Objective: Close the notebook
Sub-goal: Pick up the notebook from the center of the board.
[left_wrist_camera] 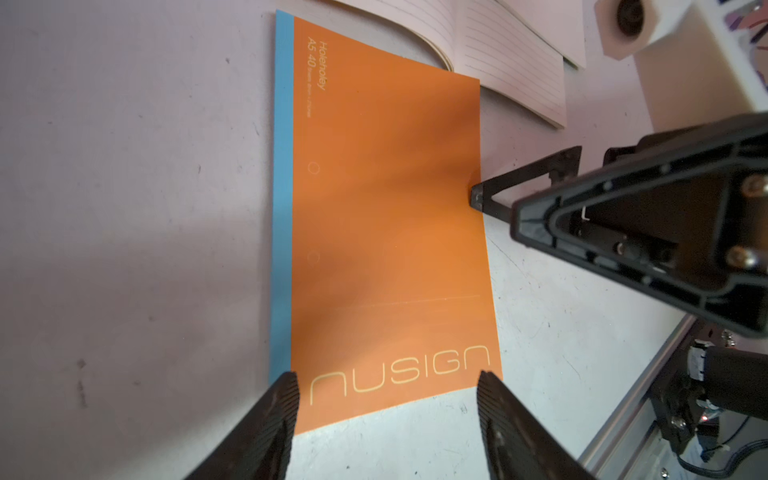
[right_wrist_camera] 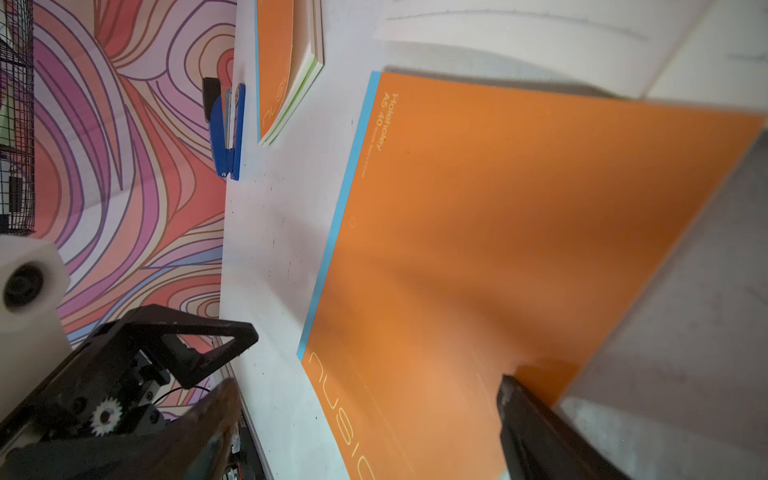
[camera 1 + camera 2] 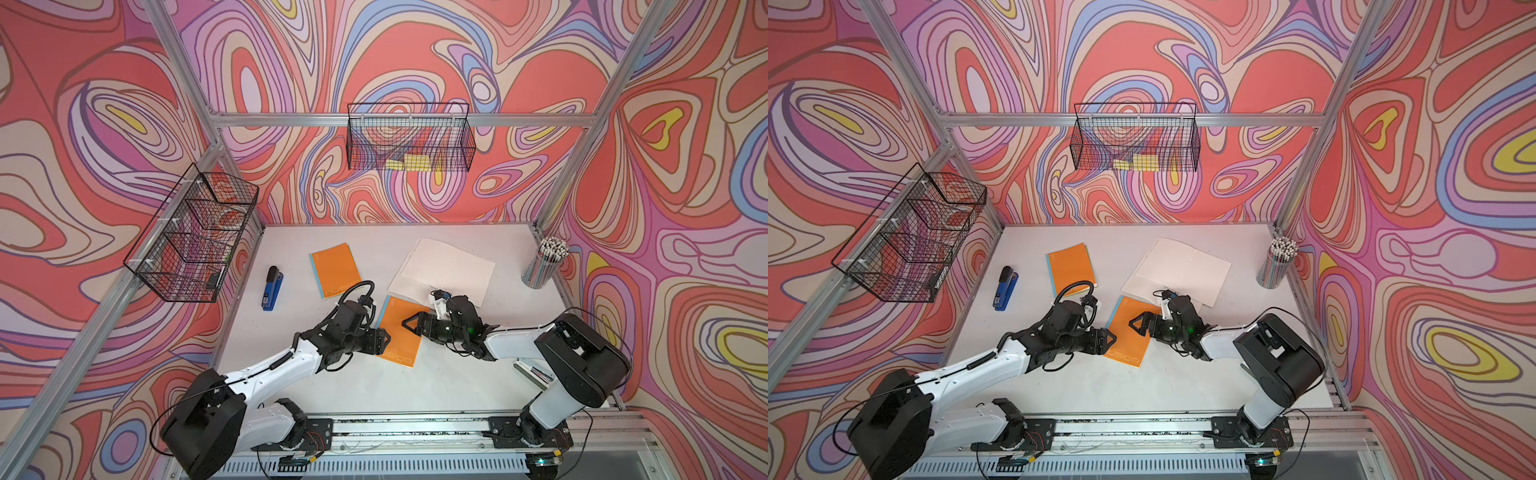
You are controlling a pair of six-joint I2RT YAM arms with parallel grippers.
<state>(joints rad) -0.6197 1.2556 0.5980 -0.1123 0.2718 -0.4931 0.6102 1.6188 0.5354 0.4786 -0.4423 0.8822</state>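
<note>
Notebook with the orange cover lies closed and flat on the white table, just below the middle of the frame in both top views. Its blue spine strip faces picture left and its free long edge faces picture right. The left gripper sits at the spine side, over the cover's printed end. In the left wrist view its fingers stand wide apart with nothing gripped between them. The right gripper reaches in from the opposite side, its fingers also spread wide. One fingertip touches the cover at the free edge — whether that edge is pressed fully flat I cannot tell.

Toward the upper right an open notebook shows lined white pages, one corner near the orange cover. A second orange notebook lies closed toward the upper left, with a blue stapler further left. A cup of pencils stands at the table's right edge. A wire basket hangs on the back wall — a second wire basket on the left wall.
</note>
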